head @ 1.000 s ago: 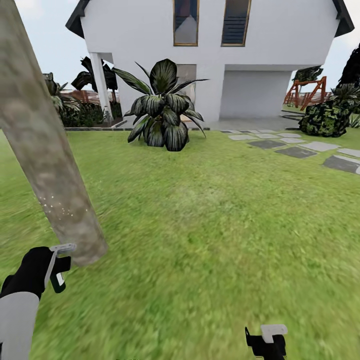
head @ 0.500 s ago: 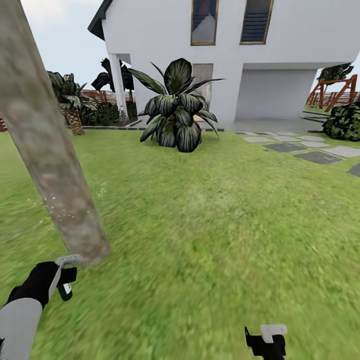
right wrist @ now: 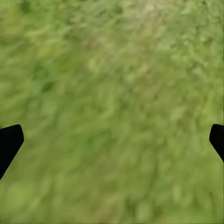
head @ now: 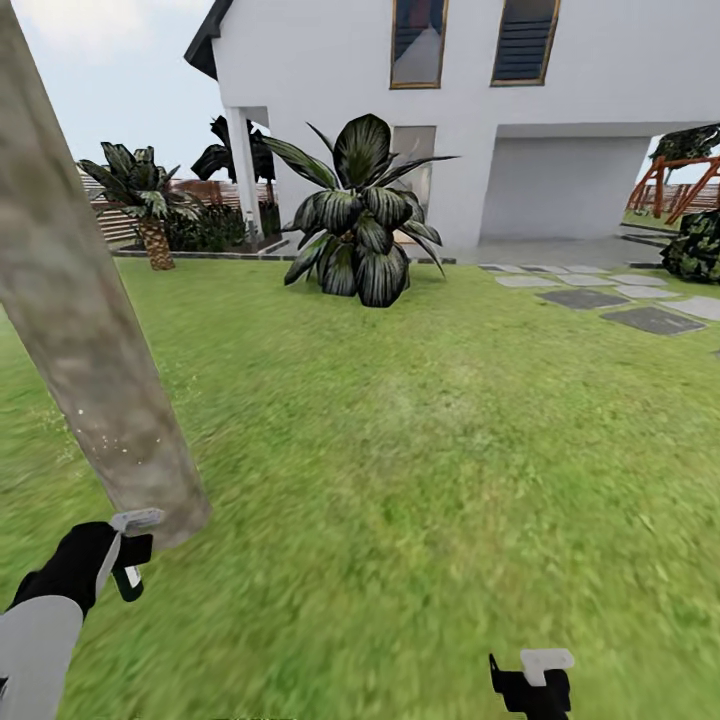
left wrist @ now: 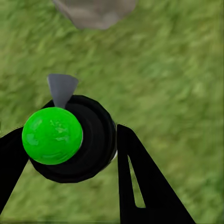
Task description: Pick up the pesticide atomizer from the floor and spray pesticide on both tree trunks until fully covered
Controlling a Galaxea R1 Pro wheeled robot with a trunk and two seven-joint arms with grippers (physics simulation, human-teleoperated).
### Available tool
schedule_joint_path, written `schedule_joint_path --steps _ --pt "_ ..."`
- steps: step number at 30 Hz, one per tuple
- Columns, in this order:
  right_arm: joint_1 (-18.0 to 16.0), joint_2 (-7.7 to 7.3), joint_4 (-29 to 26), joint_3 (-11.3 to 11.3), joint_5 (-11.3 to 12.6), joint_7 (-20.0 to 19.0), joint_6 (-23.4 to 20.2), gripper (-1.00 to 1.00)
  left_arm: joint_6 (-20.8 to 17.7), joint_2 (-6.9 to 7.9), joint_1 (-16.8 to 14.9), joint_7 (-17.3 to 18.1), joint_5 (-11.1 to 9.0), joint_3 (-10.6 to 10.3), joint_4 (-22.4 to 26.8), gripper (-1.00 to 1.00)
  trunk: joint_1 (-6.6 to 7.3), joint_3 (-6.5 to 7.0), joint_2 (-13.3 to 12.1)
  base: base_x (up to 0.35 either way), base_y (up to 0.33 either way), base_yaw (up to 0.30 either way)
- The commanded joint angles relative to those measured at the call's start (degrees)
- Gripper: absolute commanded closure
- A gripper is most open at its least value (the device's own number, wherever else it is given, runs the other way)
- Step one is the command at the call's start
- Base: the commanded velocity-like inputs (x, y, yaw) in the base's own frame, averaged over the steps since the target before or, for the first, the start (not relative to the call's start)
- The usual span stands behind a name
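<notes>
**Left end effector clamped on the atomizer at the foot of the trunk**

Green lawn (head: 430,450) spreads across your head view, running back to a white house (head: 560,110) at 12 o'clock, whose roof and upper windows are cut off by the frame. A broad striped plant (head: 358,225) stands in front of it, grey stepping stones (head: 610,300) trail away at 2 o'clock, and a small palm (head: 145,205) sits before a slatted fence (head: 115,215) at 10 o'clock. A dark bush (head: 697,245) and a red wooden frame (head: 680,185) are both clipped by the edge at 3 o'clock.

Your nearest tree trunk (head: 75,300) leans across the view from 11 o'clock down to 8 o'clock. Its canopy is out of frame. A few faint white specks (head: 85,415) show on the lower bark; they are too sparse and small to judge how much is covered.

Your left end effector (head: 125,555) sits just beside the trunk's base at 8 o'clock. In the left wrist view it (left wrist: 70,154) is clenched on the pesticide atomizer (left wrist: 77,140), which shows as a dark round body with a bright green top and a grey nozzle; label and lower body are hidden. The trunk's base (left wrist: 95,11) is clipped at that frame's edge.

Your right end effector (head: 532,685) hangs at 5 o'clock, partly cut off. In the right wrist view its fingertips (right wrist: 10,142) stand wide apart, released, over blurred grass (right wrist: 112,102).
</notes>
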State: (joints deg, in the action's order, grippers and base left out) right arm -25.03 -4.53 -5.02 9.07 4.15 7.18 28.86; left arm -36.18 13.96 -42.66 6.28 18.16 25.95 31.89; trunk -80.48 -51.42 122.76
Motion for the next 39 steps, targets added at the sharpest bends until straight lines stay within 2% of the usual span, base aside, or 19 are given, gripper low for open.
schedule_joint_path --steps 1,5,15,19,22,27,33,39 --pt "-0.02 -0.02 0.01 0.51 0.42 0.2 0.14 -1.0 -0.36 -0.06 -0.05 0.66 0.62 0.4 0.12 1.0 0.01 -0.07 0.02 0.017 -0.007 0.253" --pt "-0.02 -0.04 0.01 0.51 0.42 0.2 0.13 -1.0 -2.22 -0.03 -0.06 0.95 0.55 0.69 0.18 1.0 0.01 -0.15 0.02 0.004 -0.002 0.264" --pt "-0.02 -0.04 0.01 0.51 0.42 0.2 0.14 -1.0 -2.66 -0.43 -0.14 0.88 0.5 0.56 0.42 1.0 0.01 -0.35 0.02 0.006 0.0 0.267" --pt "-0.02 -0.02 0.01 0.51 0.42 0.2 0.12 -1.0 -2.66 -0.57 -0.14 0.92 0.51 0.51 0.37 1.0 0.01 -0.43 0.02 0.242 0.0 0.267" --pt "-0.02 -0.03 0.01 0.51 0.42 0.2 0.13 -1.0 -2.58 -1.37 -0.14 0.87 0.55 0.38 0.37 1.0 0.01 -0.49 0.02 0.329 0.0 0.257" --pt "-0.02 -0.1 0.01 0.51 0.42 0.2 0.13 -1.0 -2.49 -2.23 -0.14 0.84 0.58 0.24 0.41 1.0 0.01 -0.52 0.02 0.318 -0.075 0.054" --pt "-0.02 -0.12 0.01 0.51 0.42 0.2 0.12 -1.0 -2.5 -2.27 -0.23 0.8 0.64 0.24 0.45 1.0 0.01 -0.52 0.02 0.226 -0.189 0.001" --pt "-0.02 -0.06 0.01 0.51 0.42 0.2 0.12 -1.0 -2.57 -2.26 -0.23 0.75 0.61 0.24 0.48 1.0 0.01 -0.52 0.02 0.028 -0.262 0.0"
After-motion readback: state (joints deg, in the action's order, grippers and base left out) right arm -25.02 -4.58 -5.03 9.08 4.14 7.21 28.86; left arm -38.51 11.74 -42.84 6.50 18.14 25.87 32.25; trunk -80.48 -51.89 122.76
